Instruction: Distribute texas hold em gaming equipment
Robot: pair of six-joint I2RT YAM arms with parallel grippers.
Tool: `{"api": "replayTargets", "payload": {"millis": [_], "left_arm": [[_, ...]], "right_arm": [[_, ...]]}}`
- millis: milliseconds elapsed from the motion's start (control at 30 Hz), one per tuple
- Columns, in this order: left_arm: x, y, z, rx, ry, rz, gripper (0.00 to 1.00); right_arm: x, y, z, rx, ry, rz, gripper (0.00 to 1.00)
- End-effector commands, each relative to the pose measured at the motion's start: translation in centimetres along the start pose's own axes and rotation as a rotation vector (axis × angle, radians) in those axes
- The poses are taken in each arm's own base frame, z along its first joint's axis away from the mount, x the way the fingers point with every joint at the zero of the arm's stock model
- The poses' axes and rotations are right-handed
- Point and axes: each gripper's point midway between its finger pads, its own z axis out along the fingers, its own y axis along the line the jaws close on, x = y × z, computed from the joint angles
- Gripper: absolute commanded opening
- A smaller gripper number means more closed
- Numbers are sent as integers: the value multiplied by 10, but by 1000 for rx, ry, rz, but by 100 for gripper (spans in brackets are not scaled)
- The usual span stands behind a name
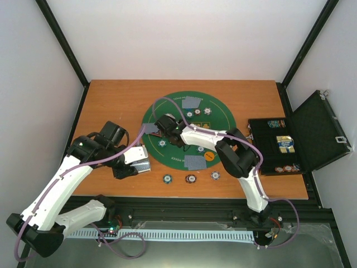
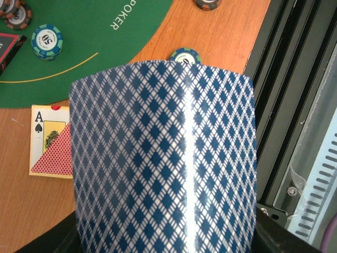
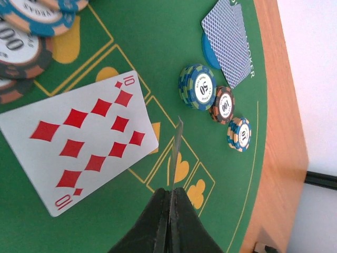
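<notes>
My right gripper [image 1: 162, 125] is over the left part of the green mat [image 1: 223, 114]. In its wrist view it [image 3: 169, 196] is shut on a single playing card [image 3: 176, 153], seen edge-on just above the felt. A ten of diamonds [image 3: 87, 139] lies face up beside it. My left gripper [image 1: 140, 158] is at the mat's left front edge, shut on blue-diamond-backed cards [image 2: 163, 158] that fill its view and hide its fingers. Face-down cards [image 1: 192, 102] [image 1: 196, 162] lie on the mat. Three striped chips [image 3: 197, 86] [image 3: 223, 104] [image 3: 239, 134] sit beside a card on a blue disc [image 3: 207, 52].
Three chips [image 1: 167, 178] [image 1: 191, 179] [image 1: 215, 175] stand on the wood in front of the mat. An orange disc [image 1: 209, 156] lies on the mat. An open black case [image 1: 290, 142] is at the right. A red card box [image 2: 50, 139] lies by the left gripper.
</notes>
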Motion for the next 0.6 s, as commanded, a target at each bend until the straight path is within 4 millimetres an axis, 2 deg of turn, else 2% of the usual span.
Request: {"api": "replayTargets", "payload": {"millis": [0, 100, 233, 300, 333, 400, 567], "left_arm": [[2, -2, -6, -13, -4, -3, 21], [1, -2, -6, -11, -4, -2, 21], [3, -3, -6, -5, 4, -3, 21], [4, -3, -6, -6, 5, -1, 21], [3, -3, -6, -7, 3, 0, 21], [3, -4, -7, -5, 0, 1, 21], [3, -5, -6, 11, 12, -5, 21]], "right_arm": [[-11, -11, 7, 90, -10, -66, 3], [-6, 4, 12, 75, -6, -102, 4], [1, 18, 14, 26, 15, -110, 13], [3, 24, 8, -21, 8, -93, 23], [4, 27, 5, -45, 5, -86, 33], [6, 29, -2, -77, 1, -64, 44], [7, 16, -25, -122, -20, 35, 69]]}}
